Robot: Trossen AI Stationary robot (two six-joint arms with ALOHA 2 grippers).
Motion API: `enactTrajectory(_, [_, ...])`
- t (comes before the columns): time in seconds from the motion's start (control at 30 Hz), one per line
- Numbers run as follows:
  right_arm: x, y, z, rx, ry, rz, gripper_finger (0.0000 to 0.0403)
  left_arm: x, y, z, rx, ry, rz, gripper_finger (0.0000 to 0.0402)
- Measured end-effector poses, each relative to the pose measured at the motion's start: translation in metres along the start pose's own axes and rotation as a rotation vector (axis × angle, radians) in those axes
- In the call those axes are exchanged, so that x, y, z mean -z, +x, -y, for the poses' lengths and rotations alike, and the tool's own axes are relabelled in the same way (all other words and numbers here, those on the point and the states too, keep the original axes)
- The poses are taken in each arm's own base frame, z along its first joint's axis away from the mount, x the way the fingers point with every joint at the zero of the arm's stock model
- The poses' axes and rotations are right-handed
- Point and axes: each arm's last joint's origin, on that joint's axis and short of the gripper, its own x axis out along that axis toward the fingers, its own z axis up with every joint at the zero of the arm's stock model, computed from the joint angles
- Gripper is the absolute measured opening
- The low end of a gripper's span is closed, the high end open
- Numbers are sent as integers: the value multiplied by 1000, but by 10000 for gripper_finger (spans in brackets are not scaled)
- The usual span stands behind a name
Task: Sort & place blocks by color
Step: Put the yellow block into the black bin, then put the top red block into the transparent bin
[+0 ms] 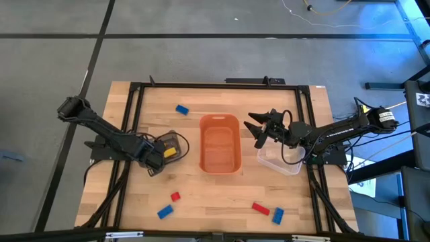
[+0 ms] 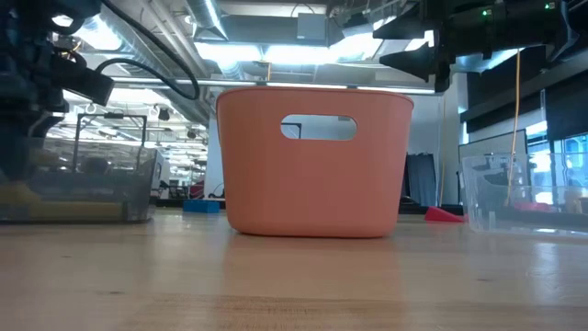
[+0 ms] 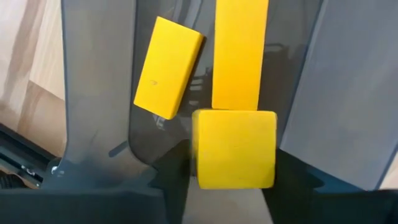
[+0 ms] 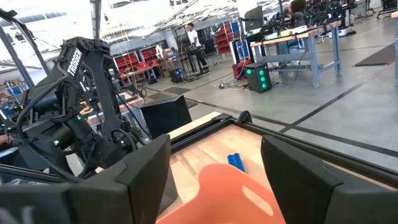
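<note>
My left gripper (image 1: 158,153) is just starting to open around a yellow cube and reaches down into the dark bin (image 1: 172,144). In the left wrist view its black fingers (image 3: 96,93) stand at either side of the cube, with two more yellow blocks beyond in the bin: a tilted one (image 3: 168,65) and a long one (image 3: 240,53). The cube touches the fingers. My right gripper (image 1: 259,132) is open and empty, held above the gap between the orange tub (image 1: 220,143) and the clear bin (image 1: 282,161). Blue blocks (image 1: 182,109) (image 1: 164,212) (image 1: 277,215) and red blocks (image 1: 175,196) (image 1: 261,208) lie flat on the table.
The orange tub (image 2: 314,161) stands mid-table, the dark bin (image 2: 78,184) to its left and the clear bin (image 2: 524,193) to its right. A black frame rail (image 1: 215,85) borders the wooden top. Bare wood lies along the near edge between the loose blocks.
</note>
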Motion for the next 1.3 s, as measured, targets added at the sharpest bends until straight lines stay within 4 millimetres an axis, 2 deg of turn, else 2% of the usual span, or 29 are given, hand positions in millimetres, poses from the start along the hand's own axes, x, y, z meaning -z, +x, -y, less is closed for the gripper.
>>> enactTrajectory(0.13, [0,0,0,0,0,0,252,0,0,0,3,7,-3,220])
enactTrajectory(0.23, [0,0,0,0,0,0,252,0,-1,-1,-5,8,-16,240])
enactTrajectory(0.33, [0,0,0,0,0,0,252,-3,-14,-4,-48,-3,-35,246])
enactTrajectory(0.4, [0,0,0,0,0,0,252,-7,-31,-7,-71,-4,-1,244])
enactTrajectory(0.5, [0,0,0,0,1,1,252,-16,-62,-10,-61,-8,155,243])
enactTrajectory(0.6, [0,0,0,-1,1,2,252,-23,-94,-15,-44,19,399,243])
enactTrajectory(0.7, [0,0,0,-1,1,2,252,-29,-116,-20,-65,35,680,243])
enactTrajectory(0.77, [0,0,0,-1,1,2,252,-30,-123,-25,-84,38,831,243])
enactTrajectory(0.9, [0,0,0,-1,1,2,252,-30,-115,-27,-87,46,1030,243])
enactTrajectory(1.07, [0,0,0,0,-5,2,252,-35,-79,-26,100,84,1243,243])
enactTrajectory(1.2, [0,0,0,0,-30,2,252,-40,-48,-34,294,117,1395,243])
enactTrajectory(1.3, [0,0,0,0,-36,-1,252,-43,-37,-44,336,101,1444,243])
